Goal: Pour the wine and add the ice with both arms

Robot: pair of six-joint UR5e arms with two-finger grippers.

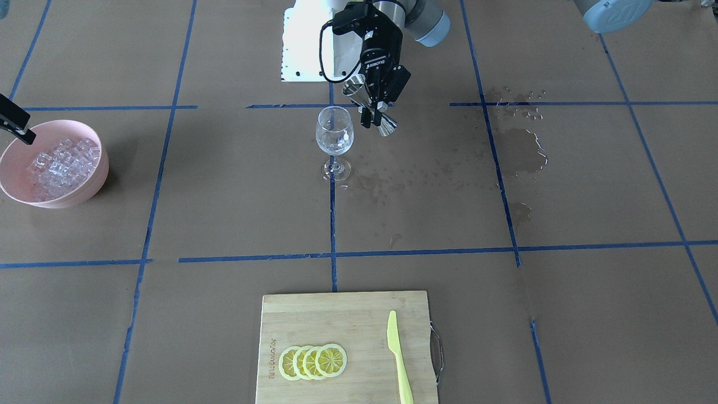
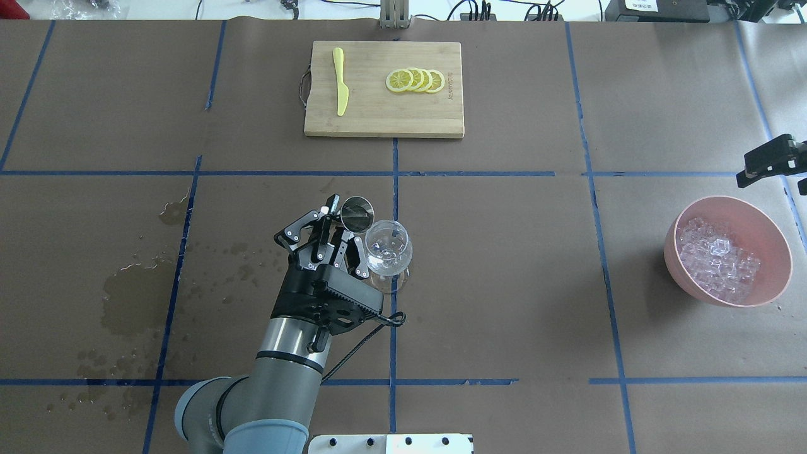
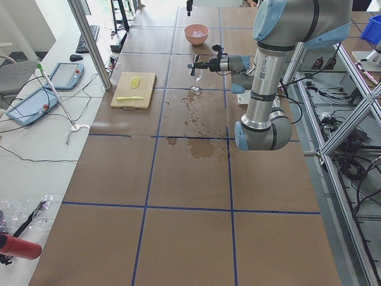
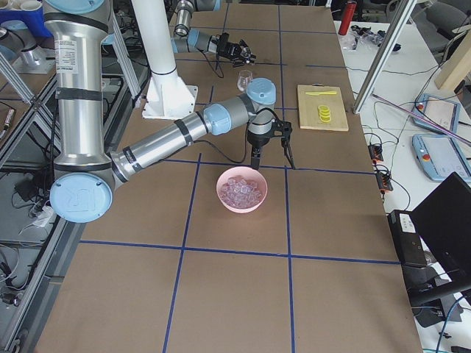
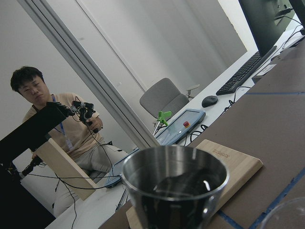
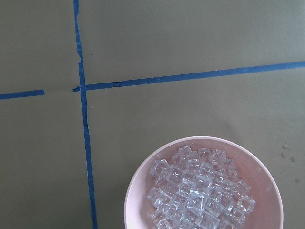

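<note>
My left gripper (image 1: 374, 109) (image 2: 340, 228) is shut on the waist of a steel jigger (image 1: 386, 127) (image 2: 357, 213). It holds the jigger tilted just beside the rim of the clear wine glass (image 1: 335, 134) (image 2: 388, 248), which stands upright. The left wrist view shows the jigger's open cup (image 5: 174, 183); I cannot tell whether wine is in it. The ice (image 1: 63, 161) (image 2: 719, 260) (image 6: 200, 191) is heaped in a pink bowl (image 1: 84, 191) (image 2: 775, 243) (image 6: 138, 186). My right gripper (image 1: 15, 124) (image 2: 782, 170) (image 4: 269, 156) is open and empty, above the table beside the bowl.
A bamboo cutting board (image 1: 342, 314) (image 2: 378, 116) holds lemon slices (image 1: 313, 362) (image 2: 416, 81) and a yellow knife (image 1: 399, 359) (image 2: 340, 89) on the operators' side. Wet stains (image 1: 521, 148) (image 2: 129, 296) darken the paper on my left. The white base (image 1: 305, 45) is behind the glass.
</note>
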